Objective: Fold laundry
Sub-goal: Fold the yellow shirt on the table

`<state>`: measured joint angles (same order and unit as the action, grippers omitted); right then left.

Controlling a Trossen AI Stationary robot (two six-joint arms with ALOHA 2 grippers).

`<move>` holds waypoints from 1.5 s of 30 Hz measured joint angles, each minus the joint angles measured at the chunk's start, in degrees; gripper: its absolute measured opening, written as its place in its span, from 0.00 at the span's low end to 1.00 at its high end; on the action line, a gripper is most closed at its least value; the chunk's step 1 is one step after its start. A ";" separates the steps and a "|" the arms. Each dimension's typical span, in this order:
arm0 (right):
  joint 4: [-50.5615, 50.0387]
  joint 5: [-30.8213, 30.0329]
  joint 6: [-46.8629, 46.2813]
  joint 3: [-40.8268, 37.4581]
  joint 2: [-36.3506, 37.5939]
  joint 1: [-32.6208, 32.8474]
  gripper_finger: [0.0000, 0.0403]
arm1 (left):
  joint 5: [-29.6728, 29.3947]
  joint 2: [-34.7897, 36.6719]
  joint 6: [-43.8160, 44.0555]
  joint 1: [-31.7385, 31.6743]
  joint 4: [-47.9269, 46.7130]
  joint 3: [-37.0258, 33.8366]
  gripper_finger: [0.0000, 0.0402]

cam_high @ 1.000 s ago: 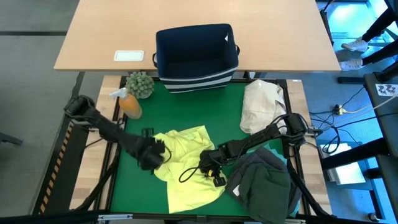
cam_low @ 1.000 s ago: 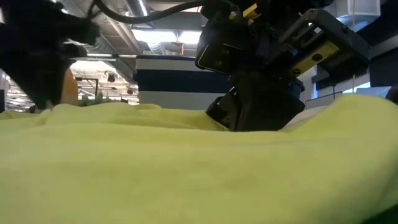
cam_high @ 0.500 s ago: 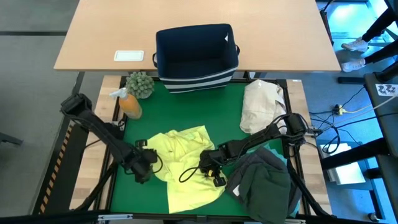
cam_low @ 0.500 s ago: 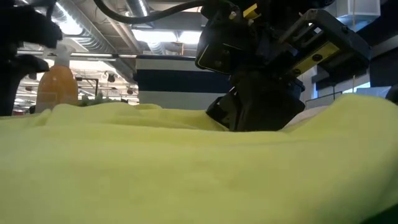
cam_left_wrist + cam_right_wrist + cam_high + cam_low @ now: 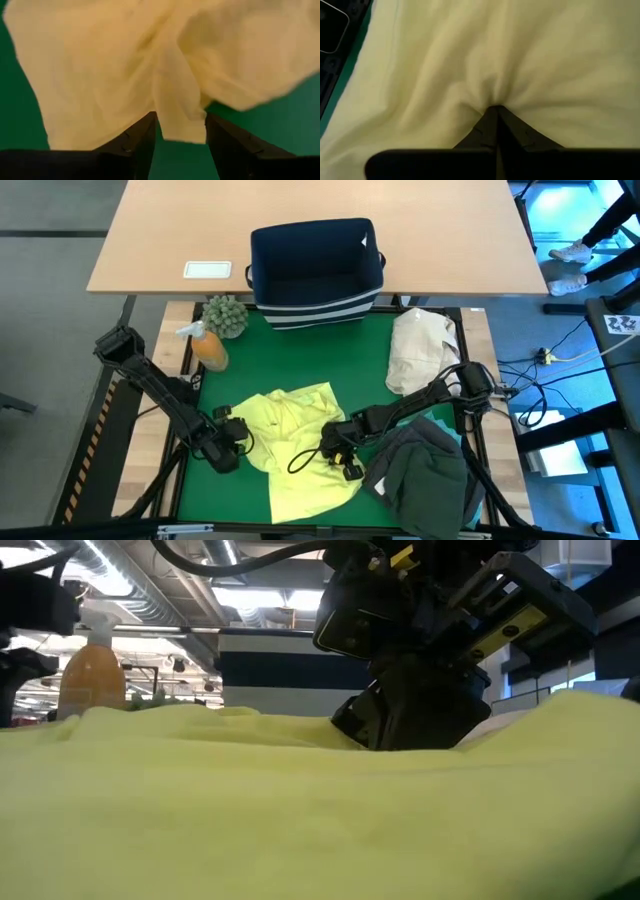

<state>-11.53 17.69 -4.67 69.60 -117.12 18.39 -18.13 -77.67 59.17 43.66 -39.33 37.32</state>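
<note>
Your yellow-green shirt (image 5: 300,450) lies crumpled mid-table, no fold made yet; dark garments (image 5: 425,475) wait beside it. Right hand (image 5: 340,452) pinches the shirt's middle; left hand (image 5: 235,442), fingers spread, sits at its edge

A lab or workshop: exposed ceiling ducts (image 5: 130,595), strip lights, and floor cables (image 5: 560,350) beside the rig.
</note>
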 joint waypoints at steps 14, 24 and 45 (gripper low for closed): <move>1.05 0.11 0.00 0.02 -0.02 0.00 0.03 | -3.49 0.00 -4.26 -4.59 1.14 -4.23 0.66; 1.05 0.09 0.00 0.04 -0.02 -0.02 0.03 | -7.66 -0.07 -17.19 -6.17 4.27 -6.08 0.43; 1.03 -4.23 -4.86 0.09 0.20 -0.02 0.03 | -9.61 -0.04 -47.19 -11.77 -6.50 19.50 0.01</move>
<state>-10.50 13.46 -9.52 69.69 -116.92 18.37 -27.74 -77.71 11.99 31.88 -45.83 56.82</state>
